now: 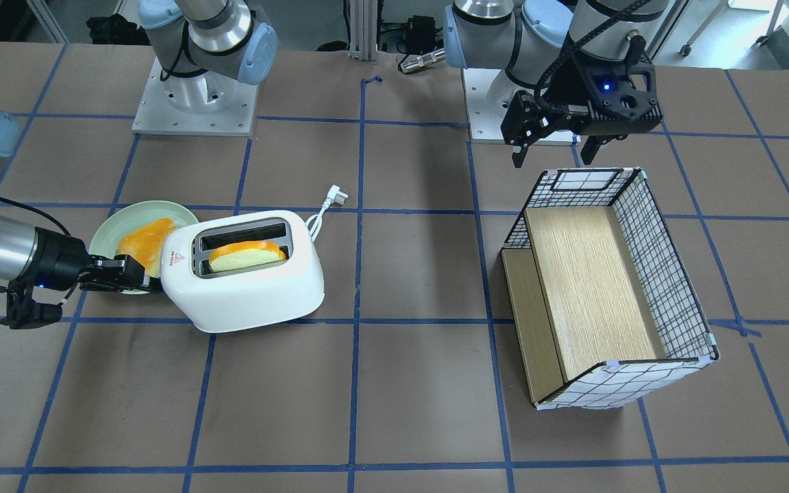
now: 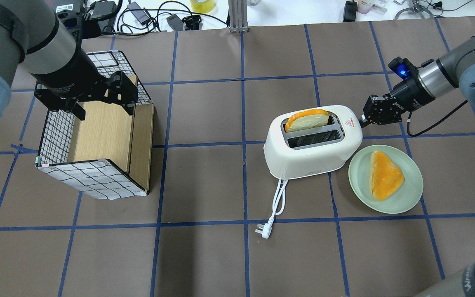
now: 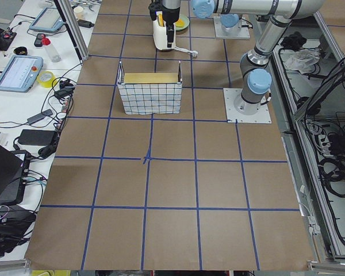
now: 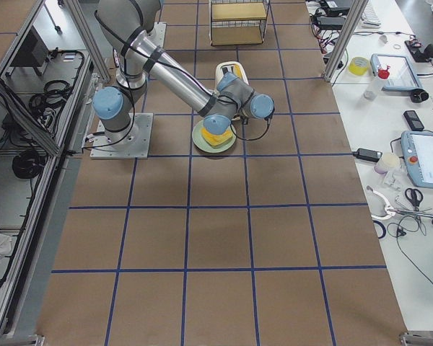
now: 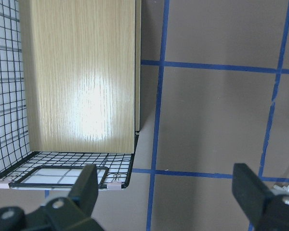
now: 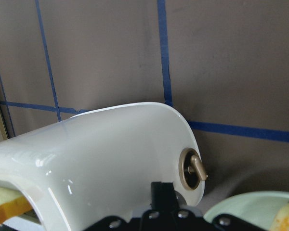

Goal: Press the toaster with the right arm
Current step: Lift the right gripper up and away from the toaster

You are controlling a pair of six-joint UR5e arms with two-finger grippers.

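The white toaster [image 1: 251, 291] stands on the table with a bread slice [image 1: 247, 255] upright in one slot; it also shows in the overhead view [image 2: 311, 154]. My right gripper [image 1: 153, 277] is shut, its tips against the toaster's end by the red triangle sticker [image 2: 362, 120]. In the right wrist view the joined fingertips [image 6: 163, 190] sit on the toaster's end wall [image 6: 111, 154], just left of the grey knob [image 6: 192, 168]. My left gripper [image 2: 103, 103] is open and empty above the near end of the wire basket [image 2: 56, 132].
A pale green plate [image 2: 412, 194] with a slice of toast [image 2: 384, 175] lies beside the toaster, next to my right gripper. The toaster's white cord and plug [image 2: 264, 231] trail toward the robot. The basket [image 1: 668, 274] stands upright with a wooden insert.
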